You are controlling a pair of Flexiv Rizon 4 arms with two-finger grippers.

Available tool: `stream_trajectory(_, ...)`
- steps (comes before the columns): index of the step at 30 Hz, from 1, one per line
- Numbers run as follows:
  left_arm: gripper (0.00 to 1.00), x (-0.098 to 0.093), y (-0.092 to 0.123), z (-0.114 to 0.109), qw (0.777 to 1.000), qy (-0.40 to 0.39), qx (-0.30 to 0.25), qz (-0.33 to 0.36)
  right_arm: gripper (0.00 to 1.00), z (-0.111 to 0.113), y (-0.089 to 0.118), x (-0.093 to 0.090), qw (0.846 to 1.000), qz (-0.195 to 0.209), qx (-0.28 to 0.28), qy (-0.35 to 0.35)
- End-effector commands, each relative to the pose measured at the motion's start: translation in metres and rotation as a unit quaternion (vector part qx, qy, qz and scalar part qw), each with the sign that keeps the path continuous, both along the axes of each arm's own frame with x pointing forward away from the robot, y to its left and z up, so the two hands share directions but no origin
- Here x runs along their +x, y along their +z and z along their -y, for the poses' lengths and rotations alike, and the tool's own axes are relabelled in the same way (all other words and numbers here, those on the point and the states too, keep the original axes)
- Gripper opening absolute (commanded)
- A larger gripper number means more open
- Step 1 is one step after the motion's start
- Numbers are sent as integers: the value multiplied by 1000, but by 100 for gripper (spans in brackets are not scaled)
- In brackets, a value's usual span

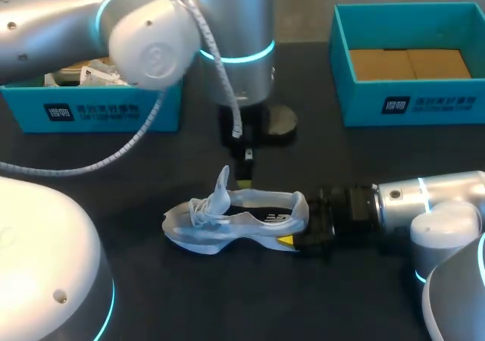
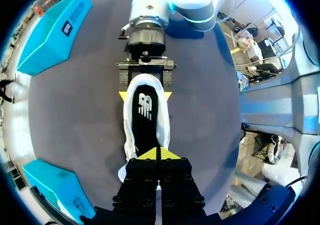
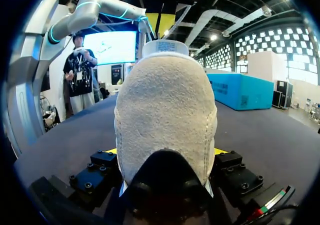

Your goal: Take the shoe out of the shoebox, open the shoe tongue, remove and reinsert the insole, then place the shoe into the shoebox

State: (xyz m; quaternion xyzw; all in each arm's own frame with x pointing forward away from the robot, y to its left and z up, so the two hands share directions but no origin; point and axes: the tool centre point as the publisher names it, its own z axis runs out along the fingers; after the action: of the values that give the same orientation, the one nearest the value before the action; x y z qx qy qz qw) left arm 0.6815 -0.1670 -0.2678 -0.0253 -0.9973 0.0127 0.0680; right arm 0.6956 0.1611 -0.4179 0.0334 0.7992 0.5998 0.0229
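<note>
A pale grey sneaker (image 1: 227, 223) lies on its sole mid-table, toe to the left, its tongue (image 1: 221, 186) standing up. My right gripper (image 1: 299, 226) is shut on the heel, one yellow-tipped finger on each side. In the right wrist view the suede heel (image 3: 165, 115) fills the space between the right gripper's (image 3: 165, 152) fingers. My left gripper (image 1: 244, 180) hangs just above the shoe's far rim. From the left wrist I look down on the black insole (image 2: 145, 110), with the left gripper (image 2: 159, 154) shut and nothing visibly between its tips.
A teal shoebox (image 1: 345, 61) with a cardboard liner stands at the back right. A second teal box (image 1: 98, 112) holding paper sits at the back left. The dark tabletop (image 1: 303, 303) is bare in front of the shoe.
</note>
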Motion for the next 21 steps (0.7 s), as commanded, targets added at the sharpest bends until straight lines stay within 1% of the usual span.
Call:
stream_trajectory(1, 0, -4, -18, 11, 1000, -8, 23, 1, 0, -1, -1, -1, 1000, -1, -2, 0)
stream_trajectory(9, 0, -6, -35, 11, 1000, -10, 25, 4, 0, -1, -1, -1, 1000, -1, -2, 0)
stream_trajectory(21, 0, -1, -59, 11, 1000, -7, 12, 6, 0, -1, -1, -1, 1000, -1, -2, 0)
